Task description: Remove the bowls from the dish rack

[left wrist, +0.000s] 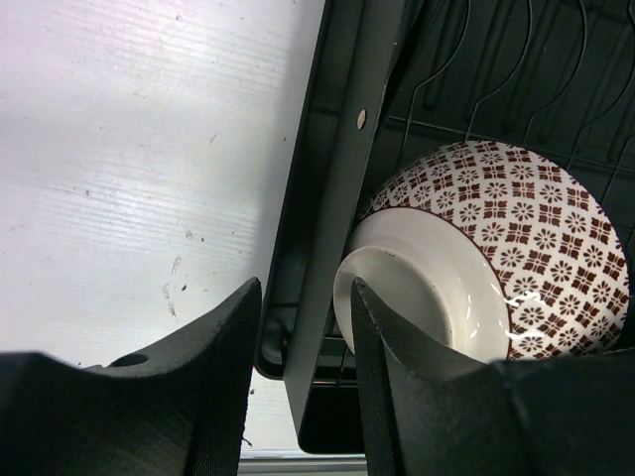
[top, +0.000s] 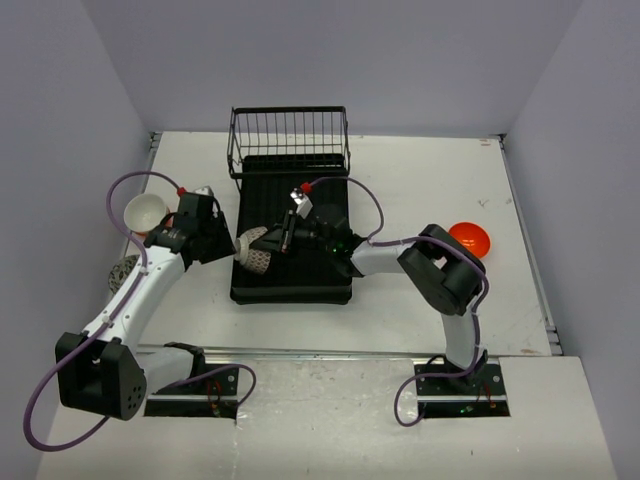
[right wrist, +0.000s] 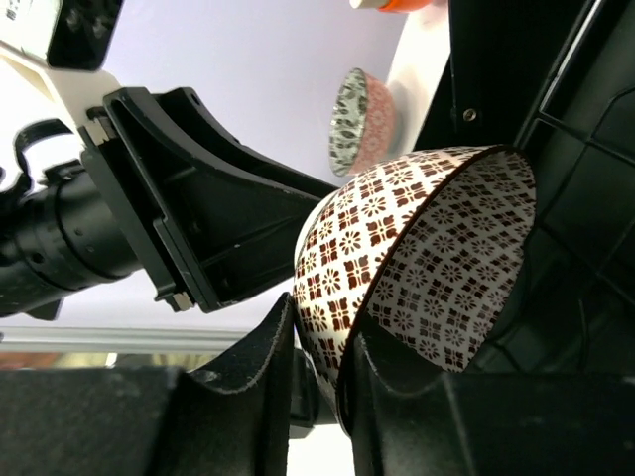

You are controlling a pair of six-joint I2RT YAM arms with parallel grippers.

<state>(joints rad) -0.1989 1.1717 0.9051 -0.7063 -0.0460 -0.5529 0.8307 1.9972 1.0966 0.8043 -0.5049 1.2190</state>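
While three bowls are already set out on the table, one is not yet unloaded. Noted outside the dish rack:
- a white bowl at far left
- a second patterned bowl just nearer, partly hidden under the left arm
- an orange bowl well apart on the right

The brown-and-white patterned bowl is found tipped on its side at the rack's left edge. Its foot ring is turned toward the left arm and its opening toward the right. No other bowl is seen on the rack floor or in the wire basket, though part of the floor is covered by the right arm.

The right gripper is closed on this bowl's rim, one finger inside the wall and one outside. Whether the grip is fully firm cannot be told. The left gripper is held partly open just beside the foot ring, fingers straddling the rack's rim, nothing between them.

Judged: the task is about three quarters done. Left to do: this last bowl is to be lifted clear of the rack wall and set on the table.
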